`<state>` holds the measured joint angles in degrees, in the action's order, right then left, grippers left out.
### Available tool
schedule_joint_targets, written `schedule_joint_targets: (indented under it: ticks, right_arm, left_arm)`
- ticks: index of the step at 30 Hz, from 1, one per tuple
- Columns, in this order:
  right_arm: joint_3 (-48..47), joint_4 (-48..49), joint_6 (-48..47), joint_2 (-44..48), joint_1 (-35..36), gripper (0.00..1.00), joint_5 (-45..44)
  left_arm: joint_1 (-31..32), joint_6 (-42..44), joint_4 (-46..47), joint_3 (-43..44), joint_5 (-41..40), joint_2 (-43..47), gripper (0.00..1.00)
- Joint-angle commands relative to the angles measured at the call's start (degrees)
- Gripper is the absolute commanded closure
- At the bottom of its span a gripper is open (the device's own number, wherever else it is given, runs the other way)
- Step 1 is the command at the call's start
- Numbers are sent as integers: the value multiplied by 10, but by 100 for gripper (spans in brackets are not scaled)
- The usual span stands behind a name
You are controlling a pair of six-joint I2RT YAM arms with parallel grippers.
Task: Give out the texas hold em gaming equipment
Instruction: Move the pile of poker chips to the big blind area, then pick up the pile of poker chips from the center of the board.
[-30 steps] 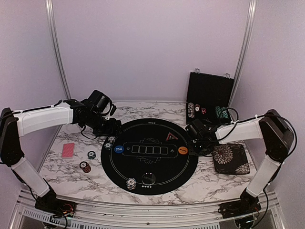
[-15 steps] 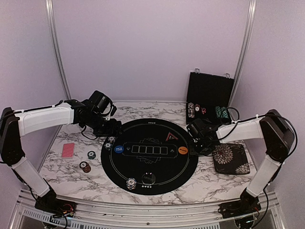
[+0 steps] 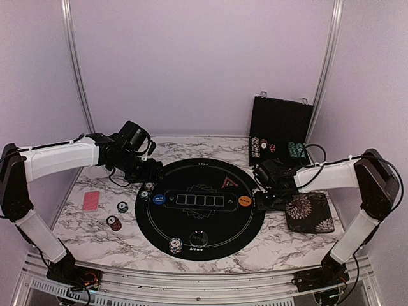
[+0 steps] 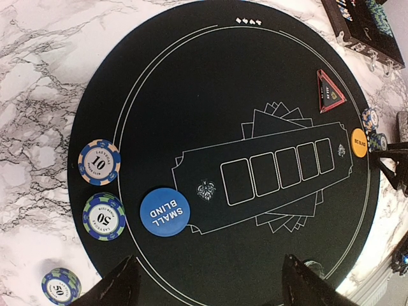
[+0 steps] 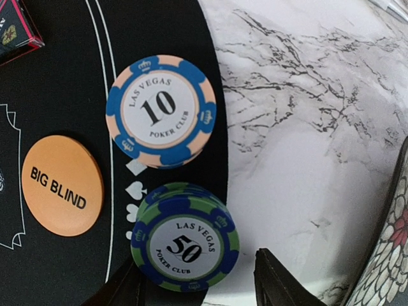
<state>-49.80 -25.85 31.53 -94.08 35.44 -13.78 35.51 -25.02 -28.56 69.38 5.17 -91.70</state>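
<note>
Right wrist view catches what the top view hides: a 10 chip (image 5: pixel 160 109) and a 50 stack (image 5: pixel 185 237) at the mat (image 5: pixel 57 76) rim beside the Big Blind button (image 5: pixel 62 185). The right gripper (image 5: pixel 199 284) has its jaws spread over the stack. Just right sits the floral pad (image 5: pixel 389 255), marble (image 5: pixel 299 140) between. The left gripper (image 4: pixel 207 287), jaws spread, hovers near the Small Blind button (image 4: pixel 165 211).

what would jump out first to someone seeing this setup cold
The big round black poker mat fills the middle of the marble table, with a blue SMALL BLIND button near its left edge and an orange BIG BLIND button near its right. The left gripper and right gripper hang open over those edges, and an open black chip case stands at the far right.
</note>
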Motion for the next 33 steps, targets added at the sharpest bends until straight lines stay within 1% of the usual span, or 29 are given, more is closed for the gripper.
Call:
schedule_joint_targets:
  ticks: [1,7,12,16,20,24,33]
  right_arm:
    - [7,-45,2,9,10,44,16]
    - [8,-66,8,37,21,40,13]
    - [1,-94,10,90,30,38,15]
    - [-24,-116,1,123,40,36,12]
    - [-60,-121,-9,131,58,31,8]
    - [-90,-104,-22,128,67,24,20]
    - [-133,-53,-54,98,79,2,43]
  left_arm:
    - [-3,6,-6,12,5,-1,22]
    - [-4,5,-6,6,5,3,22]
    - [-3,5,-6,1,2,10,22]
    - [-4,4,-6,-3,-1,14,22]
    - [-4,3,-9,-7,-7,19,22]
    - [-4,1,-17,-9,-13,25,21]
    - [-4,-11,-45,-29,-38,45,21]
